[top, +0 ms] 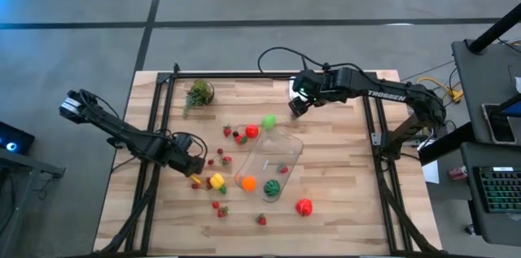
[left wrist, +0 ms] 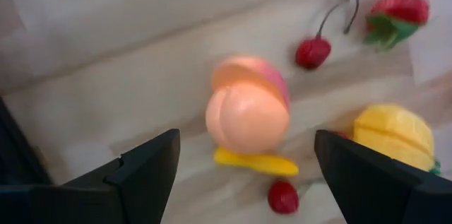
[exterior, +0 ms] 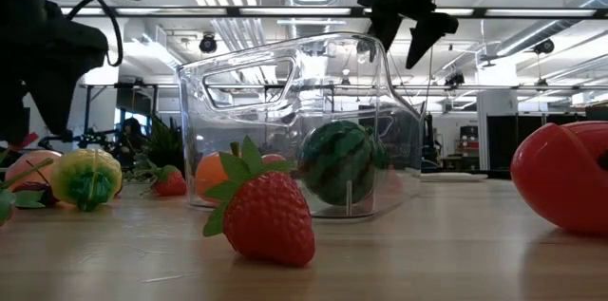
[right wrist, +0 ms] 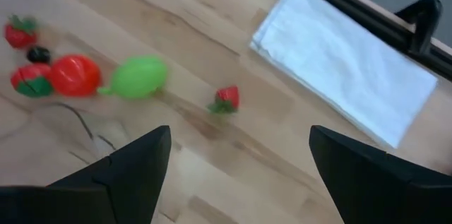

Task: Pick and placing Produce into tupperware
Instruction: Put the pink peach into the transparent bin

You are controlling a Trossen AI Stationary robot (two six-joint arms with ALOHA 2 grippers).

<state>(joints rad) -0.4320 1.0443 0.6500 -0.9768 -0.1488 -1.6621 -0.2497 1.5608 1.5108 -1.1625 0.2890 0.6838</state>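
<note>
**Both grippers spread and empty over the produce table**

The left gripper (top: 195, 166) sits low over the table's left side with its fingers (left wrist: 145, 171) wide apart and nothing between them. In the left wrist view a peach-coloured fruit (left wrist: 247, 111) lies on the wood ahead of the gap, touching neither finger, with a thin yellow piece (left wrist: 256, 162) against its near side. A yellow fruit (left wrist: 394, 133) lies beside it, with two red cherries (left wrist: 313, 51) on stems and a strawberry (left wrist: 397, 13) farther off.

The right gripper (top: 298, 105) hangs above the far middle of the table, fingers (right wrist: 138, 164) also spread, holding nothing. Past them the right wrist view shows a green pear-like piece (right wrist: 138, 77) next to a red tomato (right wrist: 75, 75), a small strawberry (right wrist: 226, 99) alone on the boards, and a flat white sheet (right wrist: 349, 61) near the table's edge.

The tupperware (top: 270, 160) stands at the middle of the table, between the two grippers. The low view shows a small watermelon (exterior: 338, 161) and an orange fruit (exterior: 214, 174) inside its clear walls. A large strawberry (exterior: 266, 216) lies on the table just in front of it, and a red pepper (top: 304, 206) lies apart toward the near right. A small potted plant (top: 198, 93) stands at the far left of the table (top: 342, 209)
</note>
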